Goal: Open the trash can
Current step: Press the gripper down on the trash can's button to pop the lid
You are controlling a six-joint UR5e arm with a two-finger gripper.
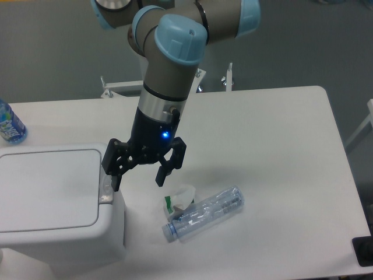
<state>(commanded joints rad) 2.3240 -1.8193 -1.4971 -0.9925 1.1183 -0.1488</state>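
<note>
White plastic trash can (49, 201) at table (280, 151) front-left corner, lid shut; gripper (139, 178) hangs above its right rim by grey button (106, 197), fingers (115, 179) spread, gripping nothing; clear bottle (204, 213) lies on its side nearby

Single fixed camera, high, angled down over white table (274, 151); arm (169, 76) near, descending from frame top.

A robotics lab: an industrial arm (169, 64) mounted at a white table (274, 146), grey floor behind.
</note>
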